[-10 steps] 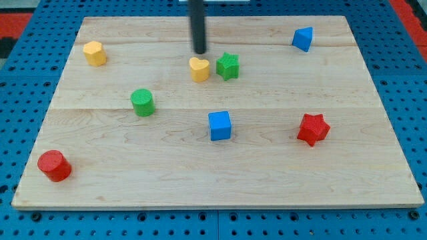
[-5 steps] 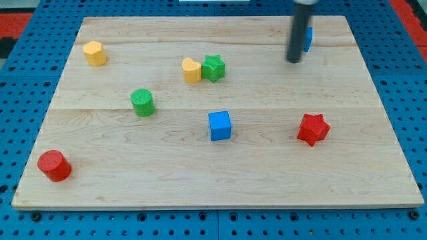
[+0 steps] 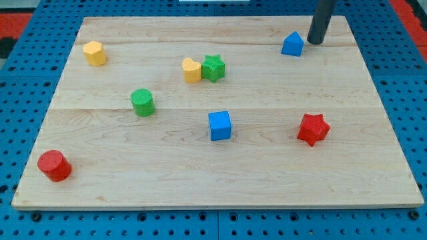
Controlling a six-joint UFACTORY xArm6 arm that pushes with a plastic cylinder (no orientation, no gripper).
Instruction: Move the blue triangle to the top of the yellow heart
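Note:
The blue triangle (image 3: pixel 292 45) lies near the view's top right of the wooden board (image 3: pixel 213 160). My tip (image 3: pixel 314 41) stands just to its right, close to it or touching. The yellow heart (image 3: pixel 191 70) lies left of the board's middle top, far to the left of the triangle, with the green star (image 3: pixel 213 67) touching its right side.
A yellow hexagon-like block (image 3: pixel 95 53) lies at the top left. A green cylinder (image 3: pixel 142 102) lies left of centre. A blue cube (image 3: pixel 219 125) lies at the centre. A red star (image 3: pixel 313 129) lies at the right. A red cylinder (image 3: pixel 54 165) lies at the bottom left.
My tip moved from above the yellow heart across to the right side of the blue triangle. The triangle shifted left and slightly down. The heart and green star slid a little left.

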